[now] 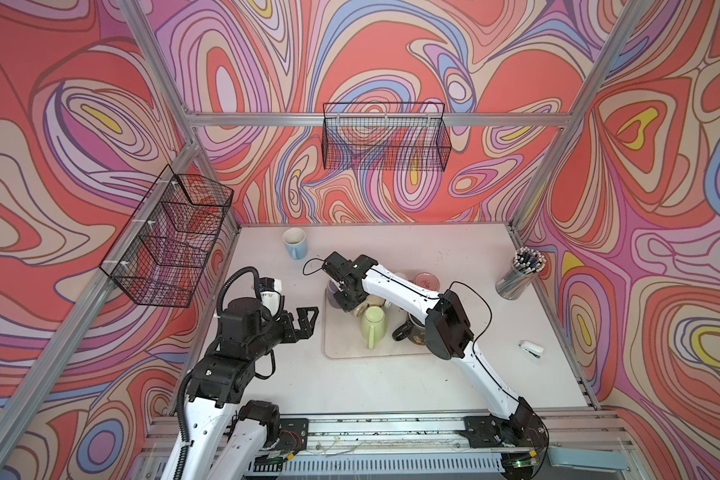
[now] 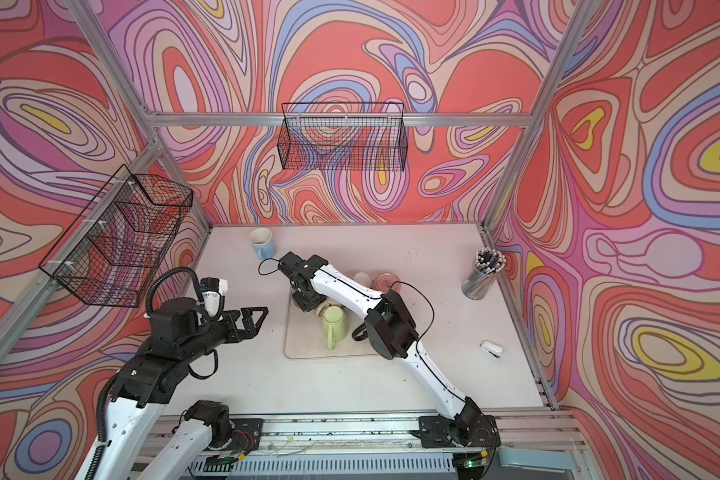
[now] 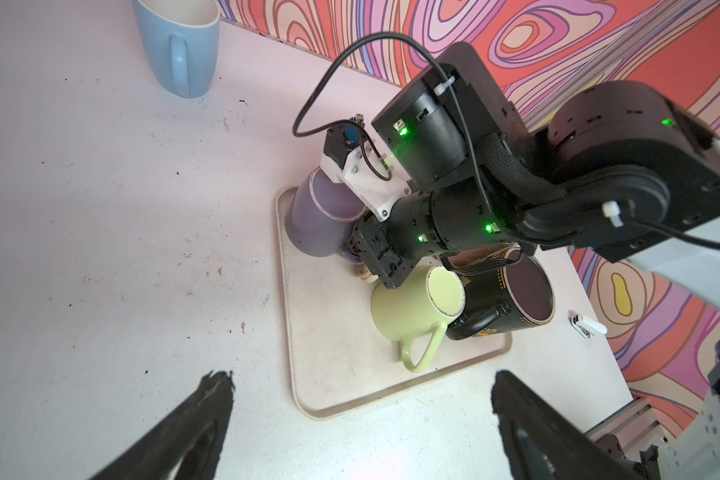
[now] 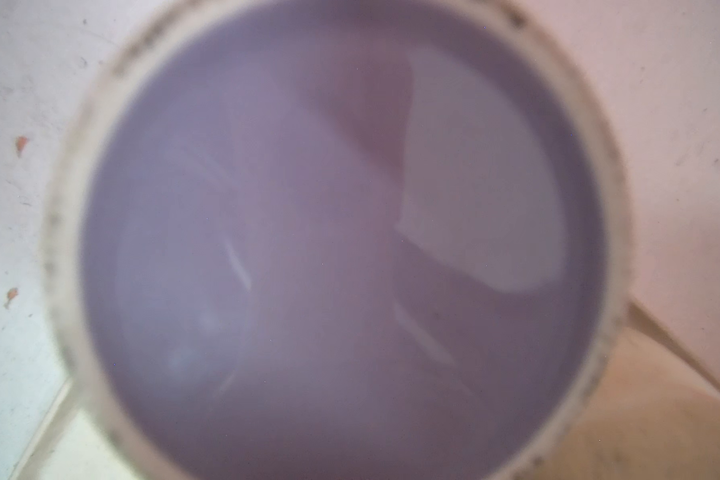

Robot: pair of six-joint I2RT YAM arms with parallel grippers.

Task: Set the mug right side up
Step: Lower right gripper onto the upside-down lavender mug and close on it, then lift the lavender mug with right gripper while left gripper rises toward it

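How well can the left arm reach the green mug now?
Probably yes: the open left gripper faces the green mug across bare tray. The right gripper, close by at the purple mug, crowds it.

Soft, even light fills the space, bright on the pale table (image 1: 454,257), with only faint shadows under the arms (image 1: 395,284). Both top views are crisp, the wide lens splaying the frame posts (image 1: 156,62) outward. The right wrist view is all blur: the purple mug (image 4: 341,249) sits too close, showing a milky reflection
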